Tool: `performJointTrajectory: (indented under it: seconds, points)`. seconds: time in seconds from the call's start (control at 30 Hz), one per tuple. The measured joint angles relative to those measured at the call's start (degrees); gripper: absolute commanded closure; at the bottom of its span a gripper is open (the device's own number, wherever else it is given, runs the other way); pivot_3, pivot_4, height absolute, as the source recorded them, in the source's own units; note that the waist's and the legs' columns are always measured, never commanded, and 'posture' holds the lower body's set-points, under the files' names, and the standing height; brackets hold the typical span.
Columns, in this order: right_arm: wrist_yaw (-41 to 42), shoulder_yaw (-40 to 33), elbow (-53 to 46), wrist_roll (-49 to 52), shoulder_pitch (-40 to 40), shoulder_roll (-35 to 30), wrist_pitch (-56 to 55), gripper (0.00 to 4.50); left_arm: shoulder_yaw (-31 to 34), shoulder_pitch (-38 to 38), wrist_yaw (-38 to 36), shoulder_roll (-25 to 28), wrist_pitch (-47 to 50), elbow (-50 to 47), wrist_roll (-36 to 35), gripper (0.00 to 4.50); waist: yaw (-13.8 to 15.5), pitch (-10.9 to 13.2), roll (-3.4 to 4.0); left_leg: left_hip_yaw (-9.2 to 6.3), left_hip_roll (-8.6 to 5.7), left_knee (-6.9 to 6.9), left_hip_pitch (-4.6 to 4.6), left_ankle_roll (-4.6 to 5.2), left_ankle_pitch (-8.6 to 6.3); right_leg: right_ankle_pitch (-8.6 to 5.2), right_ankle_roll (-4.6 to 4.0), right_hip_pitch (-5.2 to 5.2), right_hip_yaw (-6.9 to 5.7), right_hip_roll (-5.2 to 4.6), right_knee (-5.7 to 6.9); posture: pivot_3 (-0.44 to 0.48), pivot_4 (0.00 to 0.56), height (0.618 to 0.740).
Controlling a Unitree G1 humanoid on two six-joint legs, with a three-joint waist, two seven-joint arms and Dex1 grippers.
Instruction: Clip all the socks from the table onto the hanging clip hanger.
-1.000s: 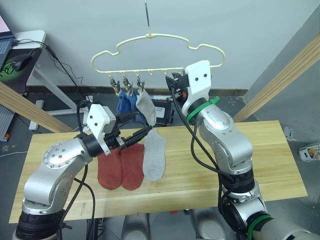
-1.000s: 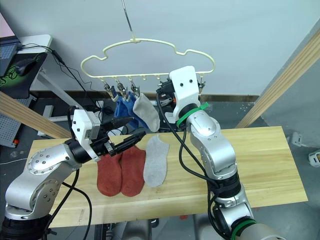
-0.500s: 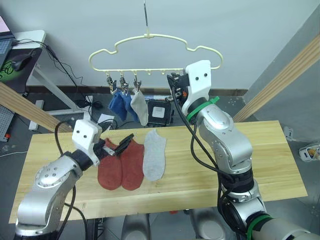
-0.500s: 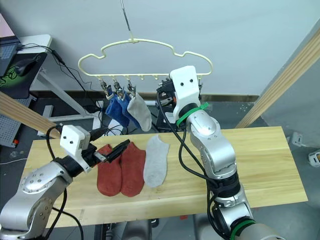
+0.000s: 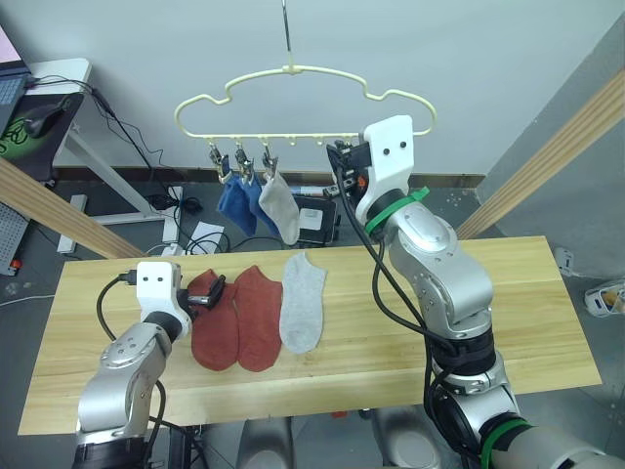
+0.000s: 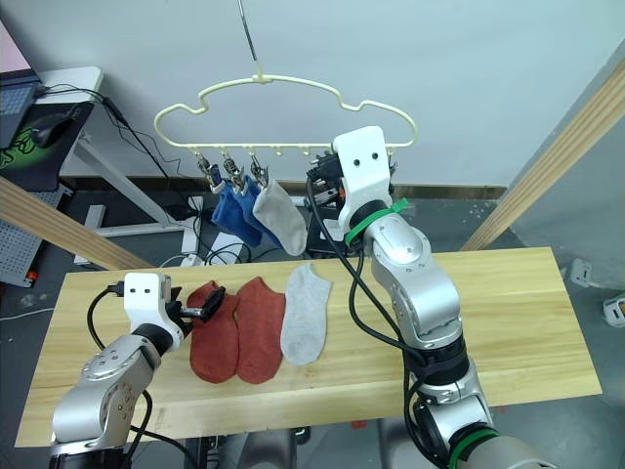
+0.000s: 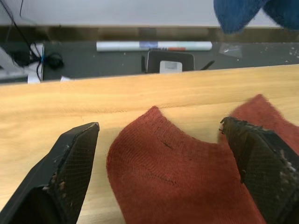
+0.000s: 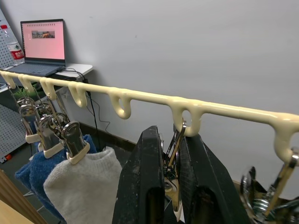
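On the far to middle part of the table, three socks lie flat in a row: two rust-red socks, the left one and the right one touching along their edges, then a light grey sock just beside the right red one.

Left gripper is low over the table at the cuff end of the left rust-red sock. Its fingers are spread apart, one on each side of that sock's cuff in the left wrist view, nothing between them pinched. Can't tell if the tips touch the wood.

Right arm is raised well above the table. Right gripper is up at the clip hanger, fingers closed together on a metal clip hanging from one loop of the hanger's lower bar. A further clip hangs just beside it.

Clip hanger hangs by its metal hook in front of the grey wall, above the far edge of the table. Three socks are clipped at its left end: two blue socks overlapping, and a light grey one next to them, toward the right gripper. The loops between that grey sock and the right gripper carry no sock.

Behind, far left: a desk with a laptop, cables on the floor. Slanted wooden poles on both sides of the table.
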Motion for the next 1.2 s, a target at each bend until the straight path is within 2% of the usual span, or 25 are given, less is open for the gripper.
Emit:
performJointTrajectory:
  seconds: [0.13, 0.17, 0.53, 0.73, 0.8, 1.0, 1.2]
  points:
    - [0.0, 0.0, 0.0, 0.0, 0.0, 0.0, 0.0, 4.42, 0.0, -1.7, 1.4, -1.0, 1.9, 3.7, 0.4, 0.00, -0.2, 0.0, 0.00, 0.00, 0.02, -0.01, 0.00, 0.00, 0.00, 0.00, 0.00, 0.00, 0.01, 0.00, 0.02, -0.131, 0.392, 0.740]
    - [0.0, 0.0, 0.0, 0.0, 0.0, 0.0, 0.0, 4.42, 0.0, -1.8, 1.5, -1.1, 2.4, 3.9, 0.4, 0.18, -0.2, 0.0, 0.00, -0.02, 0.02, -0.01, 0.00, 0.00, 0.00, 0.00, 0.00, 0.00, -0.01, 0.00, 0.02, -0.131, 0.392, 0.740]
    - [0.0, 0.1, 0.0, 0.0, -0.1, 0.2, 0.0, 4.42, 0.7, -3.5, 2.5, -1.4, 6.1, 4.0, 0.3, 2.59, -0.1, 0.0, 0.01, -0.01, 0.01, 0.01, 0.01, -0.01, 0.00, 0.00, 0.00, 0.01, 0.00, -0.04, 0.05, -0.130, 0.387, 0.740]
    - [0.0, 0.1, 0.0, 0.0, -0.1, 0.3, 0.0, 4.42, 1.5, -2.1, 2.3, -2.7, 6.2, 2.0, -0.4, 4.15, -0.2, 0.0, 0.00, -0.01, 0.03, 0.00, 0.01, -0.01, 0.00, 0.00, 0.00, 0.01, 0.02, -0.06, 0.04, -0.127, 0.386, 0.740]
    - [0.0, 0.0, 0.0, 0.0, -0.1, 0.4, 0.0, 4.42, 1.4, -1.1, 2.0, -2.8, 5.7, 0.3, -0.3, 4.49, -0.1, 0.0, 0.00, -0.02, 0.04, -0.01, 0.01, -0.01, 0.00, 0.00, 0.00, 0.01, 0.00, -0.06, 0.03, -0.127, 0.386, 0.740]
    - [-0.1, 0.0, 0.0, 0.0, 0.0, 0.9, 0.4, 4.42, -4.1, -1.2, -4.1, -2.5, -3.7, -10.5, 0.7, 4.50, 0.0, 0.0, 0.01, 0.02, 0.05, 0.00, -0.01, -0.01, 0.00, 0.01, 0.00, 0.02, 0.05, -0.15, 0.02, -0.130, 0.386, 0.740]
    - [-0.6, -0.3, -0.4, 0.1, -0.4, 2.4, 1.7, 4.42, -14.3, -2.7, -8.7, -2.9, -15.1, -16.9, 6.1, 4.50, -0.1, 0.0, 0.01, 0.05, 0.01, -0.04, -0.01, -0.01, 0.00, 0.01, 0.00, 0.01, 0.06, -0.14, -0.02, -0.141, 0.382, 0.740]
